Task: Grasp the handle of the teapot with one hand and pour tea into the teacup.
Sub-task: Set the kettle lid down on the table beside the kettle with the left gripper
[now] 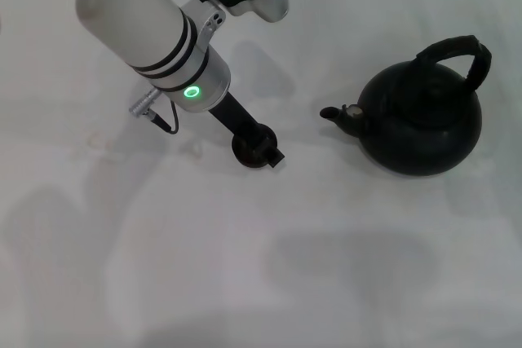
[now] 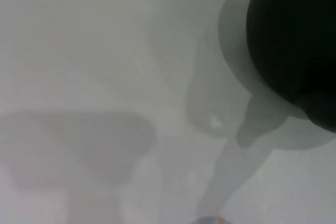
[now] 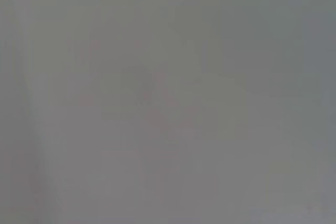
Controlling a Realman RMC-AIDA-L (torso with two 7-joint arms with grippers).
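A: What takes up the most room?

B: The white tabletop, and over it the left arm, white with black bands and a green light ring, reaching in from the upper left of the head view.

A: And the left gripper?

B: The left gripper is down at the tabletop, right at the teacup. Its dark fingers and the dark cup merge together there, so I cannot tell whether the gripper is spread or pinching the cup.

A: Where is the teapot from there?

B: The teapot sits upright on the tabletop, well apart from the left gripper on its right side. Its handle arches over the top, untouched. The spout points back toward the gripper and cup, with a clear gap between them.

A: The wrist views?

B: The left wrist view shows a large dark rounded shape close up and its shadow; I cannot tell what it is. The right wrist view shows only plain grey surface. The right gripper is not in sight.
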